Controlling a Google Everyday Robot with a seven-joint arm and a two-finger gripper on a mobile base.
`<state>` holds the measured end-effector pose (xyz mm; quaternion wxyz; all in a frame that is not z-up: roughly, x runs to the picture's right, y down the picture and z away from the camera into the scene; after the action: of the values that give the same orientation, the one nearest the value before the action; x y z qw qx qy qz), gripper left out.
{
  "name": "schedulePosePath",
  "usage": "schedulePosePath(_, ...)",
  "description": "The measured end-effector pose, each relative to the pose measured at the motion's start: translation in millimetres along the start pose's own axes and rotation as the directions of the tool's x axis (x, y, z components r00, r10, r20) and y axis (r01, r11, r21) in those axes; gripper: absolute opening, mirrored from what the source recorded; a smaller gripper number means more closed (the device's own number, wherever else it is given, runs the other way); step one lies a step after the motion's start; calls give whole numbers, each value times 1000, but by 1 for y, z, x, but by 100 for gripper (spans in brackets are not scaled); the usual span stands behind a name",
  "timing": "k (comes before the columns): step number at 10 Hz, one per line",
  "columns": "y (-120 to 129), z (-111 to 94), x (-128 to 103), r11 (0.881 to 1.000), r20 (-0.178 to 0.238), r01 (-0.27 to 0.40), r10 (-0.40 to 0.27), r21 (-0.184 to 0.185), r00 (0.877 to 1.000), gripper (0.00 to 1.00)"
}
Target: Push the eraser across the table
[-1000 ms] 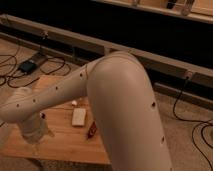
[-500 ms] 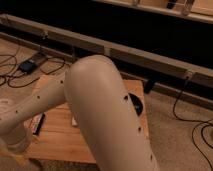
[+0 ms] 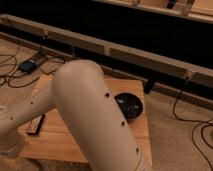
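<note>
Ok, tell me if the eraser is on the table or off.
On: the eraser lies flat on the table. The gripper is partly in view, lower left.

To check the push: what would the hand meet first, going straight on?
Cannot tell surely: the hand itself is cut off at the lower left edge, below the wrist. The eraser on the table lies nearest, but the hand is moving left, away from it.

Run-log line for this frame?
arm: across table | claw: partly in view, lower left | eraser: flat on table, left part | bowl: right part
</note>
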<state>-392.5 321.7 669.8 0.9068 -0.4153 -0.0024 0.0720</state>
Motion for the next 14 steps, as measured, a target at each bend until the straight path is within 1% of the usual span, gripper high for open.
schedulePosePath(3, 4, 17, -15, 1000, 28, 22, -22, -6, 999, 65)
schedulePosePath(4, 6, 21, -21, 1000, 45, 29, -29, -7, 999, 65)
schedulePosePath(6, 8, 23, -28, 999, 65, 35, -34, -11, 997, 65)
schedulePosePath(8, 12, 24, -30, 999, 70, 44, -42, -27, 997, 65)
schedulePosePath(14, 12, 24, -30, 999, 70, 46, -44, -27, 997, 65)
